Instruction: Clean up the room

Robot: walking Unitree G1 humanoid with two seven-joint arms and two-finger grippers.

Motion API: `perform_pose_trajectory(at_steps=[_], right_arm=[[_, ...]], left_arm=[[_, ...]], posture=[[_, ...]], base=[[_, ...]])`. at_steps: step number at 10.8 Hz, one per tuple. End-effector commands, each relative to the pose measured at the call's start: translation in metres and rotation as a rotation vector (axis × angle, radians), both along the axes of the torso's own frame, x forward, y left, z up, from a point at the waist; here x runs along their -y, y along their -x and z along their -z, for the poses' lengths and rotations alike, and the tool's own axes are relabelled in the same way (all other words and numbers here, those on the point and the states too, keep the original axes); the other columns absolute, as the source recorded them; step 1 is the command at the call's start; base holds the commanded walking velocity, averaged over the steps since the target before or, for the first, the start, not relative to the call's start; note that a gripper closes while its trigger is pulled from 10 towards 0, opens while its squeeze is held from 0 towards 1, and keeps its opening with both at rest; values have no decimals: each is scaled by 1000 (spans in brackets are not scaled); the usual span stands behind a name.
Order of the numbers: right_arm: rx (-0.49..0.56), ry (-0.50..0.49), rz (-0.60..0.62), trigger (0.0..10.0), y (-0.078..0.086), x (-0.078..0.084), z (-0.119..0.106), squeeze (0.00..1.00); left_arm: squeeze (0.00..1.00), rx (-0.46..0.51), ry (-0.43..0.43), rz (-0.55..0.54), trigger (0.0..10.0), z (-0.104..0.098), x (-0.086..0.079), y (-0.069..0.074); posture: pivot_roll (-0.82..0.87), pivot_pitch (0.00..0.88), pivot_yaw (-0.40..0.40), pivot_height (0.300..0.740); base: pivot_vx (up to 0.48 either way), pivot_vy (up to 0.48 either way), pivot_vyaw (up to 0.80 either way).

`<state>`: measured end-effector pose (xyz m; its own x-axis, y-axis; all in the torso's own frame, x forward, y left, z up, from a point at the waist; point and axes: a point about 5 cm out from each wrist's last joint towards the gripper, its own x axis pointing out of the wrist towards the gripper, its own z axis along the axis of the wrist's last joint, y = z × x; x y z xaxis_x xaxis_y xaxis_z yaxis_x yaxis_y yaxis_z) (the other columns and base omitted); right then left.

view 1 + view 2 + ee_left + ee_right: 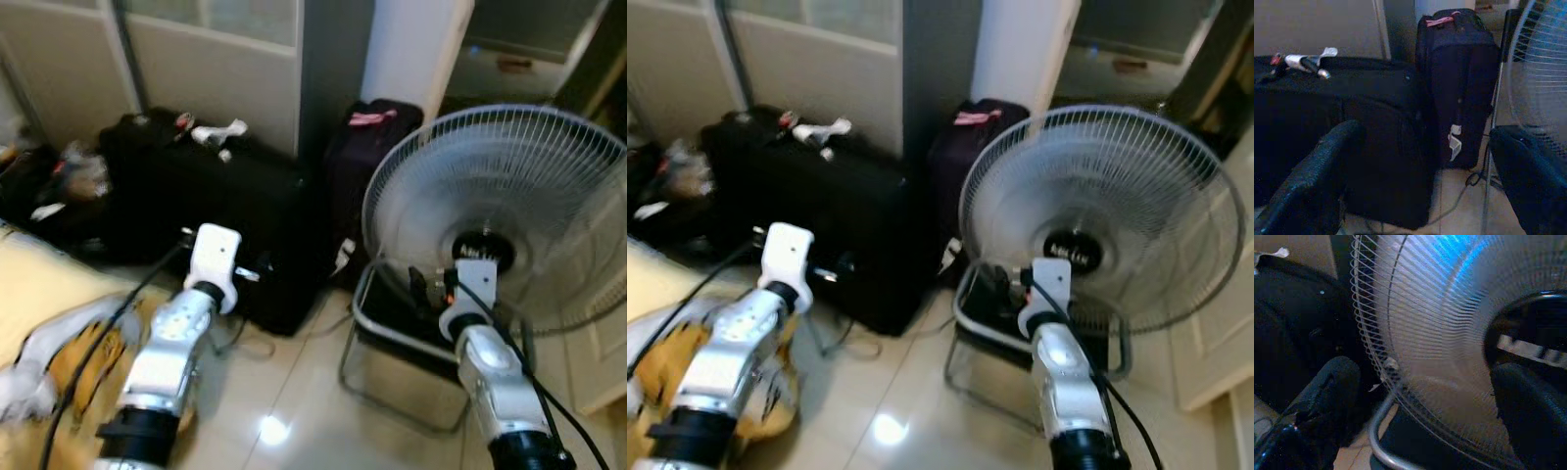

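Both arms are up in front of the robot, and there is little room to spare. The right gripper (1420,416) sits right at the round white wire-grille fan (500,211), its two black fingers (1327,396) spread wide with nothing between them, the grille just ahead of the tips and the fan's black hub off to one side. On the left, the left gripper (1425,181) is parted wide too, empty, pointing at the large black soft-sided suitcase (211,211) lying flat on the floor at left centre. Standing upright just right of it, squeezed between it and the fan, is a dark purple upright suitcase with a pink tag on top (367,166). A strip of bare floor runs between the black case and the fan's stand, with a thin cable trailing across it. Clutter sits on the flat case's top: a small white and red bundle (217,132). Under the fan, a grey tubular metal stand (392,377) rests on the glossy cream tiled floor (284,411), which shows a bright glare spot near the robot. Near left, a crumpled yellow and white cloth (59,357) lies at the left arm's side. Far behind, pale cream panelled cupboard doors (211,69) close off the room, and more dark bags (39,191) pile in the far left corner.
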<state>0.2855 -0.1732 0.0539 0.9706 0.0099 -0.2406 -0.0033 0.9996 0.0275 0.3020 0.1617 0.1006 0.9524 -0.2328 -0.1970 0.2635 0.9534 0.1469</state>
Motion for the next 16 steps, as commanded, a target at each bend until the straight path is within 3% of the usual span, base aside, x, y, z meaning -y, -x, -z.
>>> perform_pose_trajectory(at_steps=[1,6,8,12,16], right_arm=[[2,-9,-12,10000,0,-3,-1,0],[39,2,-188,10000,5,-20,-5,0],[32,-1,-193,10000,7,-19,-3,0],[28,7,-178,10000,6,-17,-1,0],[12,28,-134,10000,6,-9,2,0]], left_arm=[[0,-3,-7,3,10000,2,-3,0],[0,14,26,5,10000,5,-11,8],[0,18,22,0,10000,4,-13,8],[0,16,-7,-3,10000,5,-13,9],[0,18,-23,-11,10000,6,-11,7]], posture=[[-50,0,-29,740],[-34,0,-35,740],[-29,0,-35,740],[-34,0,-34,740],[-32,0,-45,740]], base=[[480,0,-788],[96,86,-239],[0,480,0],[0,0,0],[0,-474,0]])
